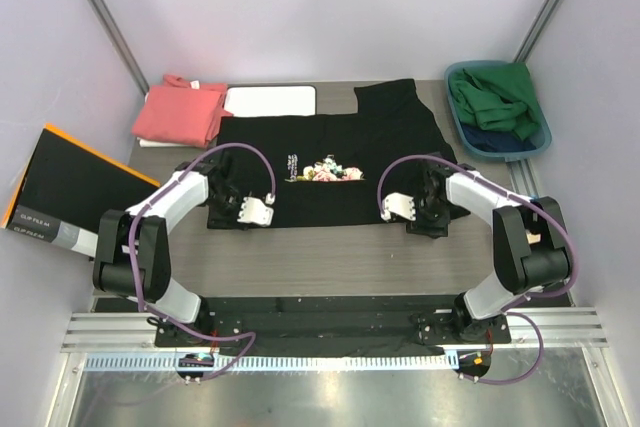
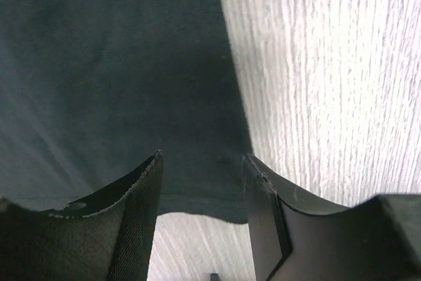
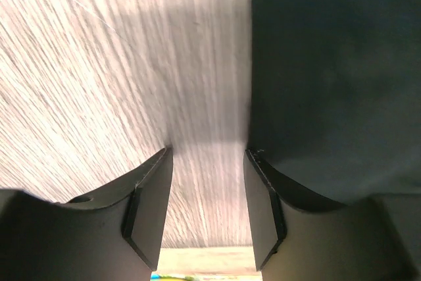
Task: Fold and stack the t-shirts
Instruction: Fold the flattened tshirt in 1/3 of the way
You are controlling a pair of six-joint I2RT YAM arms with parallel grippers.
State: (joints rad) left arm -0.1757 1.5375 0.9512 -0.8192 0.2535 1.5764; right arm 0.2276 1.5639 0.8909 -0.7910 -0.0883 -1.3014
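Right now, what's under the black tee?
Grey wood-grain table shows beside the black tee; anything beneath the cloth is covered, including whether the white board runs under it.

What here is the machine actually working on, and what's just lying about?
For the job:
- black tee, spread out between the two arms

Lying about:
- pink tee, at the back left
- white board
- black box with an orange edge
- blue basket holding green cloth
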